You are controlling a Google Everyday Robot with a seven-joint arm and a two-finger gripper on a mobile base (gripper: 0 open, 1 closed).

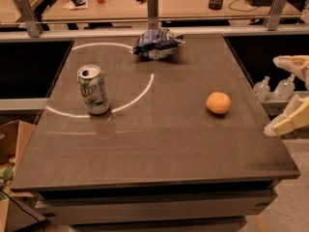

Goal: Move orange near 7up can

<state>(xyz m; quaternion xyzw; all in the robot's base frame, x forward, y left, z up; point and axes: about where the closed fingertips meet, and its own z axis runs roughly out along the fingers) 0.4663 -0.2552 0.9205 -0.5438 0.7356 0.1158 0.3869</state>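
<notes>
The small round orange [218, 102] sits on the right side of the dark grey desk [159, 144]. It's round, so no real long axis. It's well apart from the white and green 7up can [93, 89], upright on the left. The beige tool [271, 95] hangs off the desk's right edge, fingers spread wide, holding nothing, arm cut off. A crumpled blue and silver snack bag [157, 44] lies at the back.

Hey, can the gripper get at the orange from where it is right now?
Probably yes. The gripper hangs open just off the edge of the table, beside the orange, with only bare tabletop between them. The 7up can and snack bag stand well away from that path.
</notes>
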